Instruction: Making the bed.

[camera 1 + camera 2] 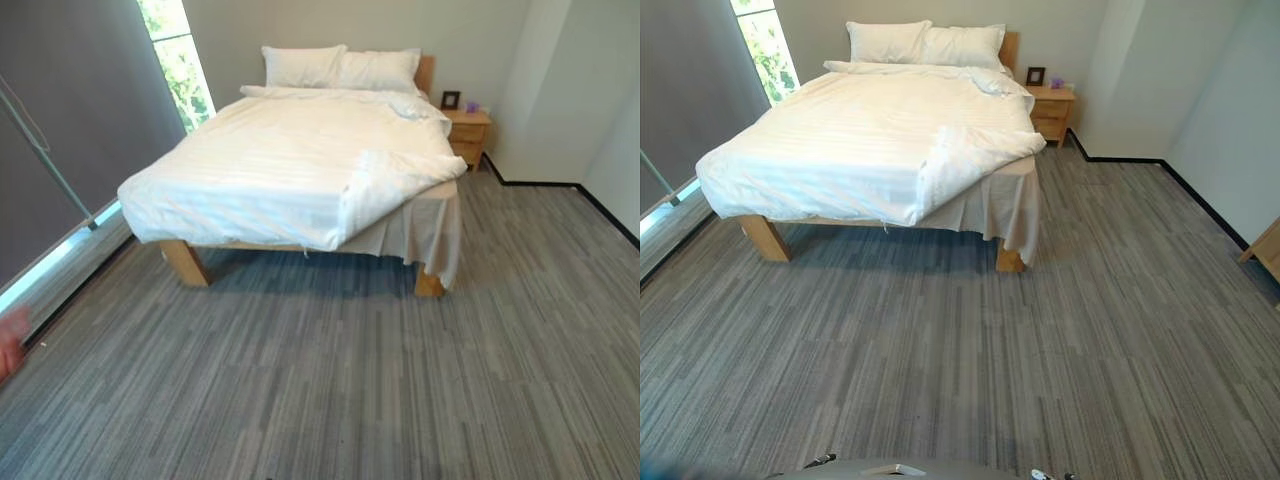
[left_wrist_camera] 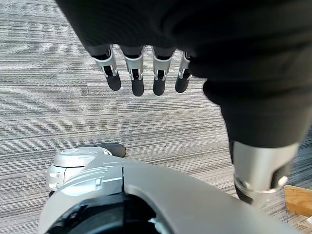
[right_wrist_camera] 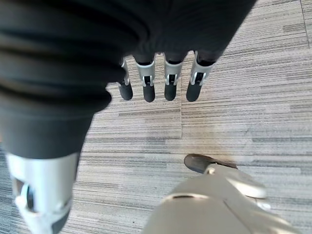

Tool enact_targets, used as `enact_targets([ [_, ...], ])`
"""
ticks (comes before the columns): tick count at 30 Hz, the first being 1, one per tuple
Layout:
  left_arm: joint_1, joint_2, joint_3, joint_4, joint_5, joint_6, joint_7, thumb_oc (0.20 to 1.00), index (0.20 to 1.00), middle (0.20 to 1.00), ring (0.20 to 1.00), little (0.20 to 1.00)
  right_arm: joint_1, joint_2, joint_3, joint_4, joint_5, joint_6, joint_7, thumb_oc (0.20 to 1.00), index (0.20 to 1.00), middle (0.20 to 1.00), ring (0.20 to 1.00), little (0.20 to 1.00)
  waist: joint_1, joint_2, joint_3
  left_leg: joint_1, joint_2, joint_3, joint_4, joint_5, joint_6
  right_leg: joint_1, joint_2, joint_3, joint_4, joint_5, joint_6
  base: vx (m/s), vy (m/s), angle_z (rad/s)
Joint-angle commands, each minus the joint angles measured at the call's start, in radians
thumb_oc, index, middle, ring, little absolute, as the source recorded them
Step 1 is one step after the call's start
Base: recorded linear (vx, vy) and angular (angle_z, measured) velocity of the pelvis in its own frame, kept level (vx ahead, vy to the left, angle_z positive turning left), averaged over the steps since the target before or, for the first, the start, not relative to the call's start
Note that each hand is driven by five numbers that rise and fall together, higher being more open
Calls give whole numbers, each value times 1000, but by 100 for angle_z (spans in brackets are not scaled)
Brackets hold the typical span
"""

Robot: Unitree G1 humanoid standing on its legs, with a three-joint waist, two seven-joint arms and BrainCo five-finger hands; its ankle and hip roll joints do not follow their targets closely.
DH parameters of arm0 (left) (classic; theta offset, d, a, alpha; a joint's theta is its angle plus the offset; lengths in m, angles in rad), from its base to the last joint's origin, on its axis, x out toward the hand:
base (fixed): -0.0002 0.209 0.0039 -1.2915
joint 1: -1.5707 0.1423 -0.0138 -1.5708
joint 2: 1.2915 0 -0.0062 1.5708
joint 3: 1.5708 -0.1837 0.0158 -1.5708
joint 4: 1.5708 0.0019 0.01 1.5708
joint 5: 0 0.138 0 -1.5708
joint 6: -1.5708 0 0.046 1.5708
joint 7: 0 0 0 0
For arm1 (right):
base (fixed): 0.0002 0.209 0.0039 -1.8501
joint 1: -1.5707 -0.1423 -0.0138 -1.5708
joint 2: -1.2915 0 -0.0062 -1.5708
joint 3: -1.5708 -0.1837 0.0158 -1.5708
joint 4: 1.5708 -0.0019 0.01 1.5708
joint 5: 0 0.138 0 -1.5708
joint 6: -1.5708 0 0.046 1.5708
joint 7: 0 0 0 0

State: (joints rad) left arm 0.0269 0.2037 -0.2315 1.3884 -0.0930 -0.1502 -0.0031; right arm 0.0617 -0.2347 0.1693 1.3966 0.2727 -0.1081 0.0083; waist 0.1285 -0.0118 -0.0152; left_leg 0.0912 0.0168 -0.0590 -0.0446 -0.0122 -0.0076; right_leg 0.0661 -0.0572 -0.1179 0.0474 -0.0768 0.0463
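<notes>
The bed [image 1: 300,160] is standing well ahead across bare carpet [image 1: 330,380], its duvet [image 1: 280,165] rumpled at the near right corner, nightstand [image 1: 467,130] beside it. Left hand [image 2: 141,68] and right hand [image 3: 161,78] are hanging relaxed, holding nothing.

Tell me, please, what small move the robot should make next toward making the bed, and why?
Probably step forward toward the bed's foot. Both hands, the left hand and the right hand, hang open over the grey carpet, holding nothing, and the bed stands well ahead. The duvet's near right corner is folded back, leaving the sheet hanging exposed, so that corner seems the first target.
</notes>
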Motion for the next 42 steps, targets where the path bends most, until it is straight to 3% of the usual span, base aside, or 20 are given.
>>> enact_targets([
  [1,-72,25,38,69,43,-9,12,1000,1000,1000,1000,1000,-67,28,30,14,-12,-12,8,1000,1000,1000,1000,1000,-28,-65,34,15,-56,-30,-43,-10,21,69,-44,15,-135,104,51,3,5,-17],
  [4,-70,23,60,92,12,-4,-5,1000,1000,1000,1000,1000,-58,27,-13,27,81,-13,35,1000,1000,1000,1000,1000,-36,-63,29,23,-54,-19,-43,-18,21,72,-43,25,-135,103,50,30,11,-18],
  [5,-76,30,91,102,-37,5,-11,1000,1000,1000,1000,1000,-62,13,-76,29,195,-17,44,1000,1000,1000,1000,1000,-42,-59,22,29,-54,-15,-43,-22,19,75,-43,29,-135,99,50,58,24,-16],
  [7,-112,65,114,38,-143,-1,-3,1000,1000,1000,1000,1000,-93,-26,-157,-51,345,-36,36,1000,1000,1000,1000,1000,-54,-50,20,34,-51,-7,-43,-24,16,75,-42,37,-135,100,52,25,29,-21],
  [8,-138,109,108,-102,-185,-18,30,1000,1000,1000,1000,1000,-93,-58,-182,-177,383,-54,15,1000,1000,1000,1000,1000,-63,-43,20,31,-50,-4,-43,-21,15,71,-41,40,-135,103,53,-25,18,-9],
  [12,-60,224,138,-652,-209,-46,71,1000,1000,1000,1000,1000,5,-122,-164,-694,302,-63,-19,1000,1000,1000,1000,1000,-67,-41,27,27,-47,-3,-43,-13,13,67,-42,37,-135,108,59,-39,7,-1],
  [14,-17,248,165,-829,-230,-61,74,1000,1000,1000,1000,1000,33,-147,-167,-877,275,-81,-27,1000,1000,1000,1000,1000,-68,-43,25,20,-49,-6,-43,-8,15,62,-44,32,-135,110,62,-11,4,-2],
  [17,-4,225,179,-941,-255,-74,77,1000,1000,1000,1000,1000,50,-150,-147,-1028,167,-81,-35,1000,1000,1000,1000,1000,-66,-43,31,22,-50,-6,-43,-12,19,65,-47,35,-135,110,60,-7,10,-3],
  [24,40,174,200,-1004,-231,-78,85,1000,1000,1000,1000,1000,95,-119,-99,-1126,101,-79,-9,1000,1000,1000,1000,1000,-61,-50,42,29,-51,-7,-43,-17,23,71,-48,39,-135,106,60,0,0,0],
  [29,50,149,218,-994,-220,-91,118,1000,1000,1000,1000,1000,94,-109,-96,-1140,24,-100,-48,1000,1000,1000,1000,1000,-60,-54,56,31,-51,-4,-43,-20,26,71,-51,42,-135,106,62,0,0,0],
  [42,34,173,243,-992,-197,-106,175,1000,1000,1000,1000,1000,45,-104,-96,-1196,11,-132,-88,1000,1000,1000,1000,1000,-57,-57,106,-10,-71,20,-43,-21,51,6,-69,76,-104,120,81,-3,43,-6],
])
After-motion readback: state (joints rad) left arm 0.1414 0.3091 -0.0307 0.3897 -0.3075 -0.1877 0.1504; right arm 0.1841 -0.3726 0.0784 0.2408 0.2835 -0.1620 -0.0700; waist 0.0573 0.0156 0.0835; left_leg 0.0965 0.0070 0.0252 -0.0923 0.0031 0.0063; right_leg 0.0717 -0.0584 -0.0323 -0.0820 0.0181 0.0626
